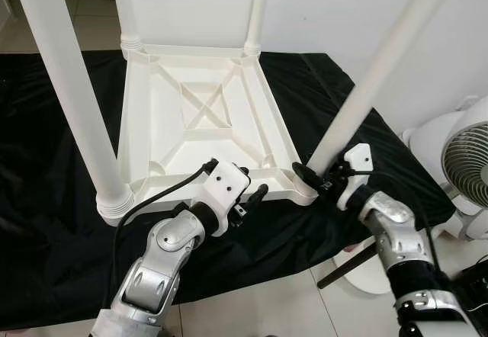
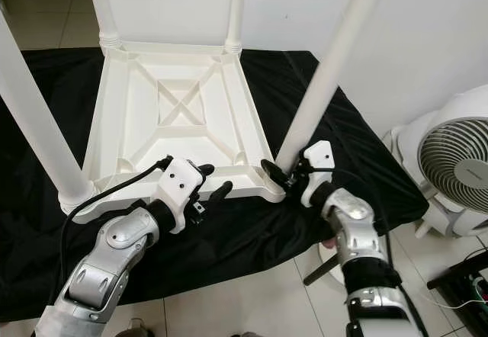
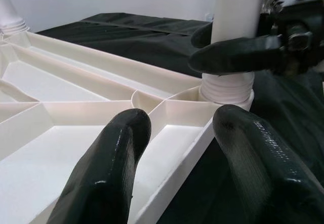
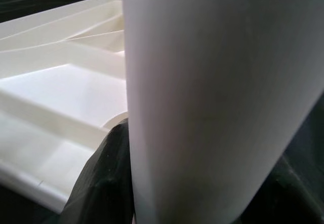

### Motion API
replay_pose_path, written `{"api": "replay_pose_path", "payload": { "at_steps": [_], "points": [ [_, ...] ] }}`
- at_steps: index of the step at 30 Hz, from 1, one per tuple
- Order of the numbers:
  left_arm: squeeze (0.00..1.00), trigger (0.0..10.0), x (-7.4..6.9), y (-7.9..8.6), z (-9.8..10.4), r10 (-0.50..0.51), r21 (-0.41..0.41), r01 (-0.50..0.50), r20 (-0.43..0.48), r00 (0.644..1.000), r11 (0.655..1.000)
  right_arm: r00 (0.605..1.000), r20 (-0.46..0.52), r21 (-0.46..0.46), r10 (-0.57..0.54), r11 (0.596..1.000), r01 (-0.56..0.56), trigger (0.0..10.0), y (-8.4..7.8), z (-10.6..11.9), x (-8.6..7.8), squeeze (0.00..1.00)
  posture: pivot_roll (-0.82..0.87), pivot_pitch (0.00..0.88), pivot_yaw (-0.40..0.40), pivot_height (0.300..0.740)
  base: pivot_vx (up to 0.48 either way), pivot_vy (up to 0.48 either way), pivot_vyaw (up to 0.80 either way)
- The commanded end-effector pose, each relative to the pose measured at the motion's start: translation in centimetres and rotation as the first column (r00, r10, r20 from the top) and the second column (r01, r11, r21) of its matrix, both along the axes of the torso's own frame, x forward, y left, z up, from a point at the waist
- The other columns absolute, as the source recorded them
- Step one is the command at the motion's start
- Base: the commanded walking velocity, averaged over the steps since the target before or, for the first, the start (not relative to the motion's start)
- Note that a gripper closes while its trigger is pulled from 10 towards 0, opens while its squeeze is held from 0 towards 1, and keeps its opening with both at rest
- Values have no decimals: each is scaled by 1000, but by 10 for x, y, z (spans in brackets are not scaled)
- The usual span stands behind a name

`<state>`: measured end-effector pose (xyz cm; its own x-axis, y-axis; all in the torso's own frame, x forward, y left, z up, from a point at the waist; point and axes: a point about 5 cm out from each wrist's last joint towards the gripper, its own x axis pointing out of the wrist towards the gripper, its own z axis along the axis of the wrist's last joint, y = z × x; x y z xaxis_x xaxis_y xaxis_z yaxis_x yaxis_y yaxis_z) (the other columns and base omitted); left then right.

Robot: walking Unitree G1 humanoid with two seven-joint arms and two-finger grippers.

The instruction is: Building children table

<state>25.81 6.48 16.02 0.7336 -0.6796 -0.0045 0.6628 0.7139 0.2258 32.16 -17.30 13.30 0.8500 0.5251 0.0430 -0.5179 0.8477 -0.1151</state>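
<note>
On black cloth (image 1: 46,223): right gripper (image 1: 314,178) pinching leg (image 1: 358,97) above corner socket, left gripper (image 1: 248,200) spread at tabletop (image 1: 202,116) rim; cross-threading likely from tilt.

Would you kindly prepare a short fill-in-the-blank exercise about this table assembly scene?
1. The white tabletop lies upside down on a ____ cloth.
2. The right gripper grips the base of a table ____.
3. The left gripper, jaws open, hovers at the tabletop's near ____.
4. Beside the cloth stands a white ____.

Missing words: black; leg; edge; fan
</note>
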Motion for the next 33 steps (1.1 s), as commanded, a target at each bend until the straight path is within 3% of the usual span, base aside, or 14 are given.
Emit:
{"api": "replay_pose_path", "payload": {
  "at_steps": [1,3,4,7,8,10,12,17,18,22,23,28,32,33],
  "points": [
    [0,10000,0,-3,-1,19,-10,-19,2,1000,1000,997,-48,-32,-66,997,65,10000,0,-9,-2,0,75,42,-110,740,0,0,0],
    [0,10000,1,-4,-1,16,-12,-16,2,1000,1000,982,-85,-26,-171,985,169,10000,4,-14,-5,0,71,39,-109,740,0,0,0],
    [0,10000,1,-4,-1,16,-12,-16,2,1000,1000,982,-85,-26,-171,985,169,10000,4,-14,-5,0,71,39,-109,740,0,0,0],
    [0,10000,1,-5,-1,10,-14,-9,3,1000,1000,942,-104,13,-320,946,323,10000,12,-19,-12,0,67,37,-107,740,0,0,0],
    [0,10000,1,-5,-1,10,-14,-9,3,1000,1000,942,-104,13,-320,946,323,10000,12,-19,-12,0,67,37,-107,740,0,0,0],
    [0,10000,0,-5,-1,6,-12,-6,3,1000,1000,877,-113,32,-467,880,473,10000,17,-22,-17,0,69,35,-107,740,0,0,0],
    [0,10000,0,-5,-1,4,-13,-4,2,1000,1000,832,-121,53,-542,833,550,10000,22,-22,-21,0,69,35,-107,740,0,0,0],
    [0,10000,0,-5,-1,3,-14,-3,2,1000,1000,840,-129,71,-527,840,538,10000,37,-20,-26,0,71,34,-109,740,0,0,0],
    [0,10000,0,-5,-1,3,-15,-3,1,1000,1000,864,-117,104,-489,859,501,10000,43,-14,-26,0,70,33,-105,740,0,0,0],
    [0,10000,0,-6,-1,3,-16,-3,0,1000,1000,866,-114,117,-487,859,499,10000,42,-12,-25,0,70,33,-105,740,0,0,0],
    [0,10000,0,-6,-1,2,-16,-2,1,1000,1000,878,-105,142,-467,867,477,10000,41,-9,-24,1000,72,32,-106,740,0,0,0],
    [0,10000,0,-5,-1,4,-14,-4,3,1000,1000,911,-79,195,-405,890,413,10000,38,0,-22,1000,74,35,-107,740,0,0,0],
    [0,10000,0,-4,-1,9,-14,-9,3,1000,1000,941,-23,227,-338,915,334,10000,26,12,-19,1000,74,36,-109,740,0,0,0],
    [0,10000,0,-5,-1,9,-15,-9,3,1000,1000,958,-21,223,-287,932,284,10000,21,13,-18,145,73,39,-108,740,0,0,0]
  ]
}}
